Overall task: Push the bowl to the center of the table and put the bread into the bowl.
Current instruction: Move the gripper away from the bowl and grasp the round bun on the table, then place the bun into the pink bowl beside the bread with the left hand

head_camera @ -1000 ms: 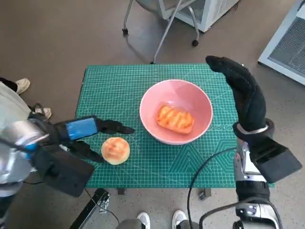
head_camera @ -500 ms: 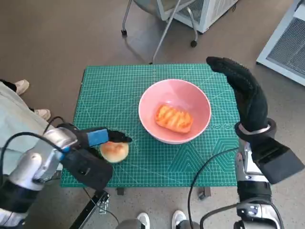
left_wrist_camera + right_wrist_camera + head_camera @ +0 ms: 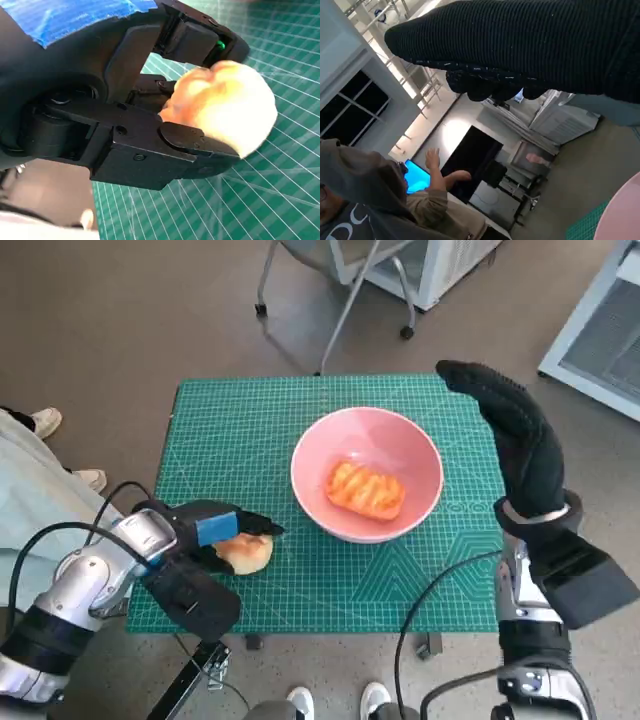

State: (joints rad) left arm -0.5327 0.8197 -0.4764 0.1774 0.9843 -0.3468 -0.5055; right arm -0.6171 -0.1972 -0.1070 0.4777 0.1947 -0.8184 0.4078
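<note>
We judge the bowl-pushing step done and the bread step in hand: the pink bowl [image 3: 367, 473] sits about mid-mat on the green cutting mat [image 3: 230, 420], already holding one grilled bread piece [image 3: 366, 489].

Starting left of the bowl, our left hand [image 3: 205, 530] is at the round bun [image 3: 245, 552], which lies on the mat near its front edge, below and left of the bowl. In the left wrist view its black fingers [image 3: 195, 145] wrap both sides of the bun [image 3: 225, 112], touching it, so we take this hand as clamped on the bun, though we cannot tell whether it has left the mat.

The next move, as we see it, calls for lifting the bun clear, carrying it over the bowl's near rim and letting go above the free space beside the grilled piece.

Right of the bowl, our gloved right hand [image 3: 515, 435] stands upright, apart from the rim, fingers extended, holding nothing.
</note>
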